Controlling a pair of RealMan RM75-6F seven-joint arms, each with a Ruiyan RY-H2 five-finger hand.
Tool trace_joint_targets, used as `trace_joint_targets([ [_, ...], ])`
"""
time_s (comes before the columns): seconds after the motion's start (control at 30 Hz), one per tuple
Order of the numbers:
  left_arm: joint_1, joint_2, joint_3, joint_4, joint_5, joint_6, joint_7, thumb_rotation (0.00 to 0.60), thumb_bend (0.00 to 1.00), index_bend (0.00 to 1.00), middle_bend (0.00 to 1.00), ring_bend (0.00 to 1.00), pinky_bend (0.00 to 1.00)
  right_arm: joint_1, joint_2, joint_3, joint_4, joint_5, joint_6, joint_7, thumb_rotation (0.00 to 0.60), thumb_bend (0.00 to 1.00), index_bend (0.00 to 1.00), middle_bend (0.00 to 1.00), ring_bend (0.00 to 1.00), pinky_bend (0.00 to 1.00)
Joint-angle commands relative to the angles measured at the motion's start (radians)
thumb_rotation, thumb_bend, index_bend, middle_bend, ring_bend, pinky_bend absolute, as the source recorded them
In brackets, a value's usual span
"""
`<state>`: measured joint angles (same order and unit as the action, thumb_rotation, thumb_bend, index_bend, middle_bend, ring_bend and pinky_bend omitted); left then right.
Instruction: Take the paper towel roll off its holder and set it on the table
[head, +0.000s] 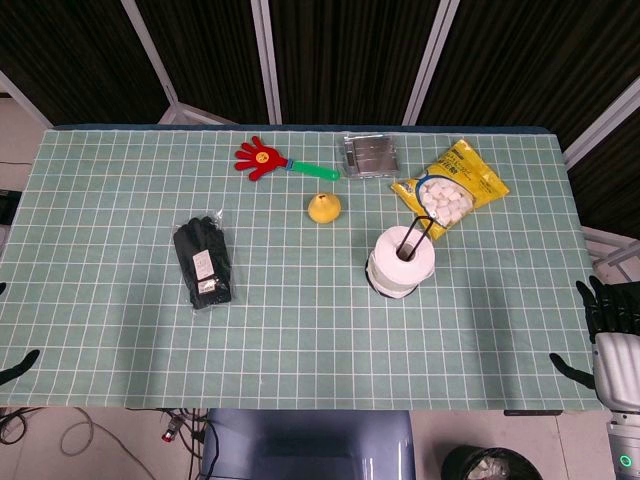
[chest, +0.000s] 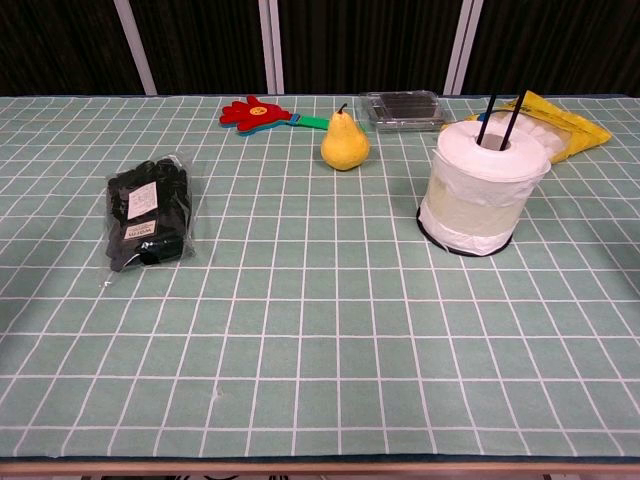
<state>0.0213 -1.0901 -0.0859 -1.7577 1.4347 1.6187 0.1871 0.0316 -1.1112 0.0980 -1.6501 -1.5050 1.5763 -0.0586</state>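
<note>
The white paper towel roll (head: 402, 262) (chest: 485, 190) stands upright on its black wire holder (head: 415, 232) (chest: 487, 120), right of the table's middle. Two thin black rods rise through its core, and the black base ring shows under it. My right hand (head: 603, 318) hangs off the table's right edge, near the front, with fingers spread and nothing in it, well away from the roll. Of my left hand (head: 18, 366) only dark fingertips show at the far left edge, apart and empty. The chest view shows neither hand.
A bagged pair of black gloves (head: 203, 262) (chest: 148, 215) lies to the left. Behind the roll are a yellow pear (head: 323, 208) (chest: 345, 142), a red hand clapper (head: 262, 158), a clear plastic box (head: 370, 155) and a yellow snack bag (head: 450, 188). Green gridded table (head: 300, 340).
</note>
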Motion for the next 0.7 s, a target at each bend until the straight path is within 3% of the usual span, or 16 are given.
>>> trace_joint_targets([
  [0.03,-0.001,0.000,0.000,0.000,-0.002,-0.003,0.001,0.600,0.12,0.12,0.00,0.00,0.00,0.000,-0.001,0.000,0.001,0.000,-0.001,-0.001,0.600,0.00,0.00,0.00,0.00,0.00],
  [0.7,0.011,0.009,0.005,-0.010,0.014,0.019,-0.004,0.600,0.12,0.12,0.00,0.00,0.00,0.008,-0.004,-0.007,-0.004,0.002,-0.026,0.025,0.600,0.00,0.00,0.00,0.00,0.00],
])
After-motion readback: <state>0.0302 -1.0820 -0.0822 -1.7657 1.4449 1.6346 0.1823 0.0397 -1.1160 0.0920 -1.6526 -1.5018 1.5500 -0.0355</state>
